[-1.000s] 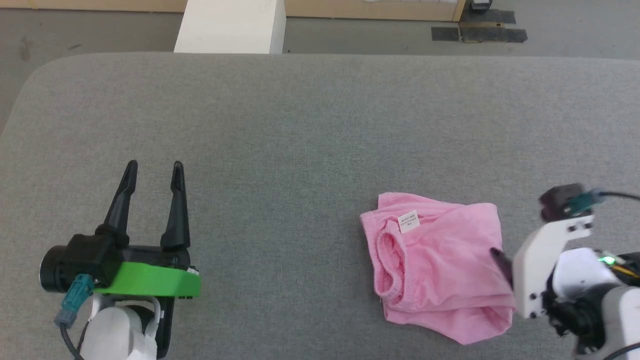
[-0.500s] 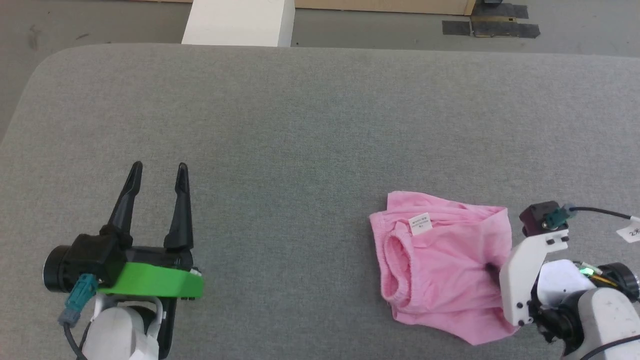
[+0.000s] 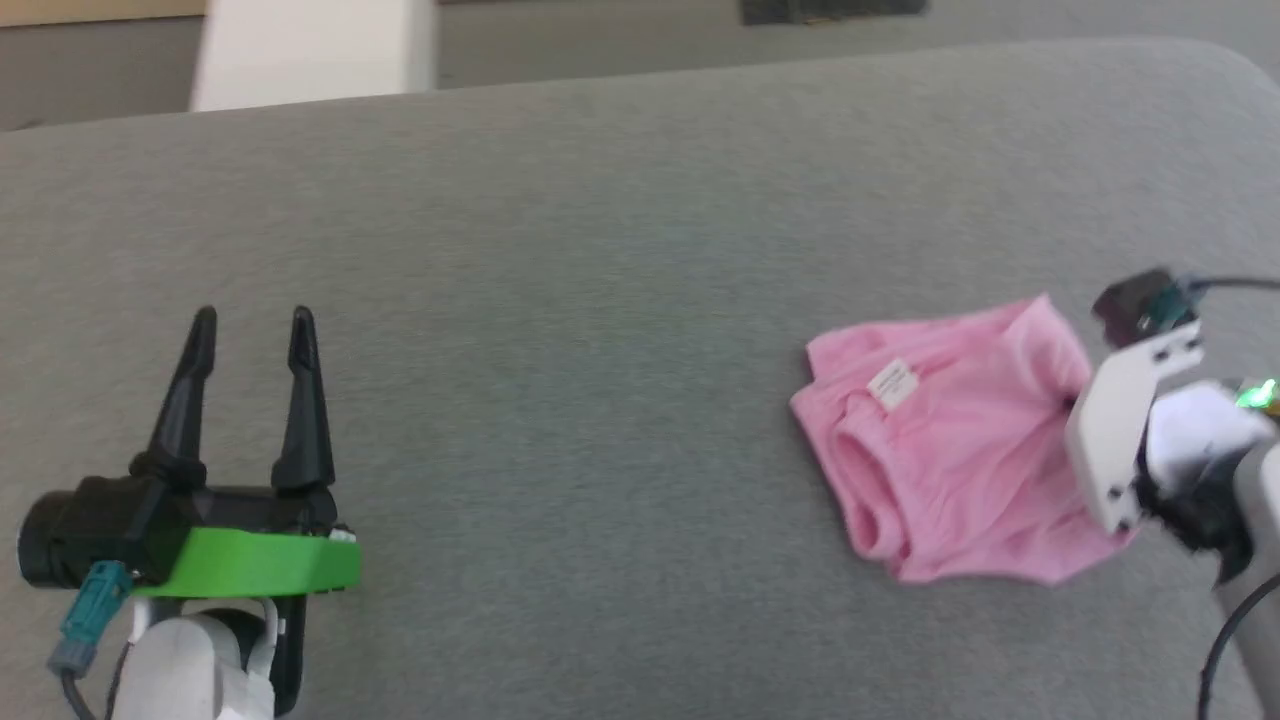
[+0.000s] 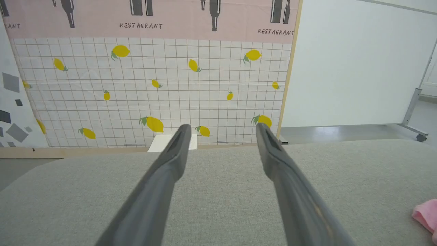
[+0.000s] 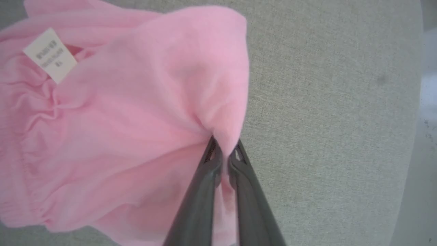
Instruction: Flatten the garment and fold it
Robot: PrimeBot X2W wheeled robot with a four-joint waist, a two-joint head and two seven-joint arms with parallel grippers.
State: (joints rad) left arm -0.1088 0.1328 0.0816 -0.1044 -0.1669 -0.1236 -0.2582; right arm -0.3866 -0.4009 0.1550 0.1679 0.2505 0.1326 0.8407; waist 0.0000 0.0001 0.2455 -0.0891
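Observation:
The garment (image 3: 950,440) is a crumpled pink pair of shorts on the grey table (image 3: 600,250), at the right of the head view, with its white label (image 3: 892,383) facing up. My right gripper (image 5: 224,148) is shut on the garment's (image 5: 119,119) right edge, a fold of pink cloth pinched between the two dark fingers. In the head view its white wrist (image 3: 1130,440) covers that grip. My left gripper (image 3: 250,318) hovers open and empty over the table's left side, far from the cloth. A pink corner of the garment (image 4: 426,215) shows at the lower right of the left wrist view.
The table's rounded right edge (image 5: 414,136) runs close beside the grip, with floor beyond it. A white block (image 3: 310,50) stands past the far edge. A lemon-print wall panel (image 4: 153,85) and a white board (image 4: 358,61) rise behind the table.
My right gripper has shut on the garment's right edge and that edge has bunched up toward it. The head camera has swung, shifting the whole picture. The left gripper has moved a little.

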